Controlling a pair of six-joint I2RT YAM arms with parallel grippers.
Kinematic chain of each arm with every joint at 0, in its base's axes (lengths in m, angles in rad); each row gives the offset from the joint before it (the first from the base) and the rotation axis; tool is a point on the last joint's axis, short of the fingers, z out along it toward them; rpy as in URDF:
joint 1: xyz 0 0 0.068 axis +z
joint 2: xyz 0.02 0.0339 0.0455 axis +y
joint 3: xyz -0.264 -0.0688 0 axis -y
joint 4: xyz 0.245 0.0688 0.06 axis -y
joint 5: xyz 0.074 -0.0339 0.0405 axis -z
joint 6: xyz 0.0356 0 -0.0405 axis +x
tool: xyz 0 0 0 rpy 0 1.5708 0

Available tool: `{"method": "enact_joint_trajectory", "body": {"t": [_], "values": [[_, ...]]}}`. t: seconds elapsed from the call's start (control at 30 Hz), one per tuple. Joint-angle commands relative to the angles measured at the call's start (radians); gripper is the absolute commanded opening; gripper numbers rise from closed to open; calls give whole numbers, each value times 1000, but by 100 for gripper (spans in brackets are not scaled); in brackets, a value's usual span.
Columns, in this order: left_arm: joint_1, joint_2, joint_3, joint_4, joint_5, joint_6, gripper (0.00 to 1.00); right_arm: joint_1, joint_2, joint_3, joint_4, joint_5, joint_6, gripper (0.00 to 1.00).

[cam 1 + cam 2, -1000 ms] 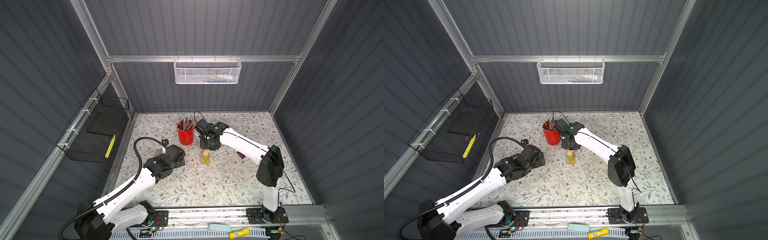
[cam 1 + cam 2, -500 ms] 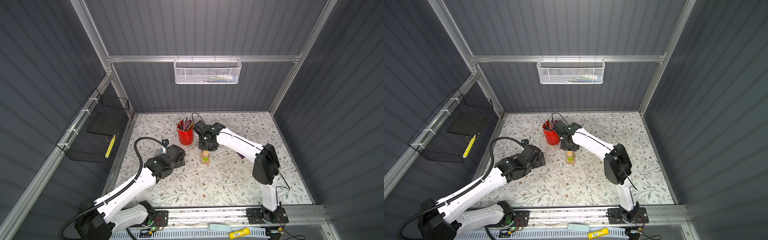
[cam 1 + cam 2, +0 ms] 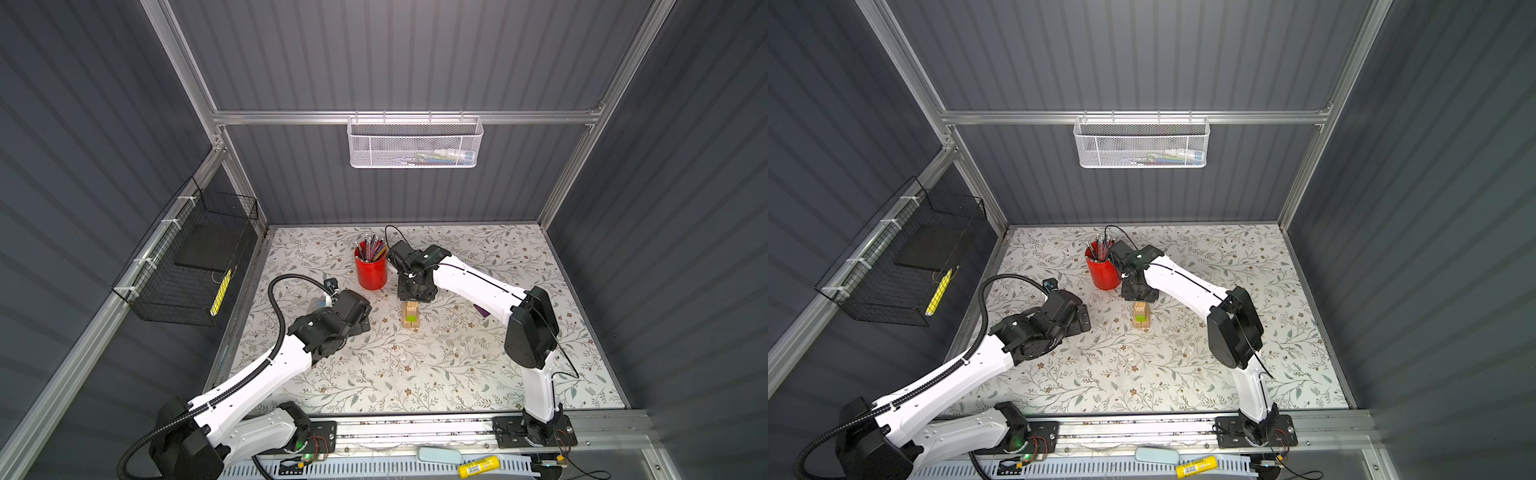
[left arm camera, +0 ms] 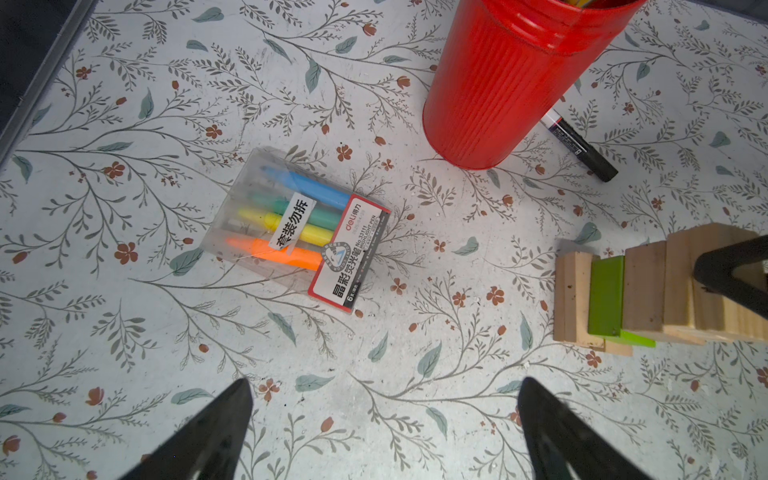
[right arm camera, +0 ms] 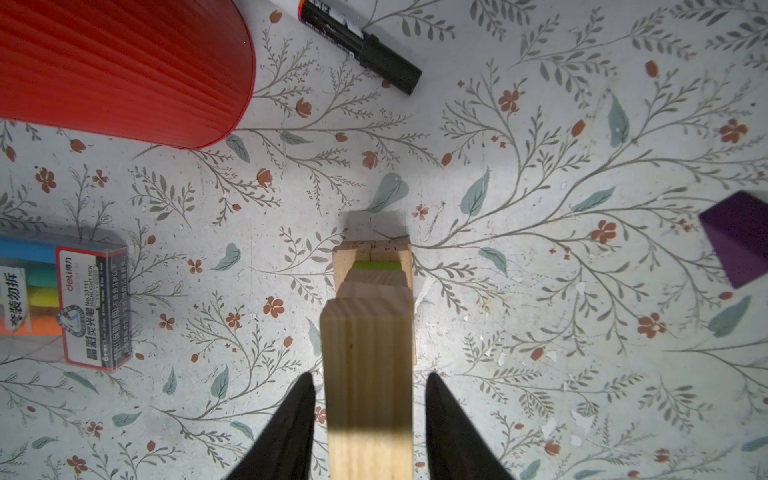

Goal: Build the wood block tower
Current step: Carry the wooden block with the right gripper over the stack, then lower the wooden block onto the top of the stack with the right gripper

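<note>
Floral mat (image 3: 415, 374); left end effector (image 4: 384, 386) apart; right end effector (image 5: 369, 376) apart astride wood tower (image 3: 410, 320).

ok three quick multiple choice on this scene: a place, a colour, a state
1. Purple block versus tower: a) on top b) apart, on the table c) underneath
2. Coloured block inside the tower: a) green b) blue c) orange
3. Left pincer: a) shut on wood b) open, empty c) shut, empty
Key: 1b, it lies alone, away from the stack; 2a, green shows between pale layers; 3b, its jaws stand wide over bare table.
</note>
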Motion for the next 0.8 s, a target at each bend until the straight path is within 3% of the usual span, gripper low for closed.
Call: {"method": "enact_joint_trajectory", "body": {"t": [0.0,0.27,0.77], "values": [[5,1,-2,-9,2,-8,100,-3,13,12,-9,-6,12,49],[5,-1,-5,-8,3,-11,100,2,12,-20,9,-21,37,52],[6,2,-5,-9,3,-11,100,2,37,-21,0,2,35,46]]}}
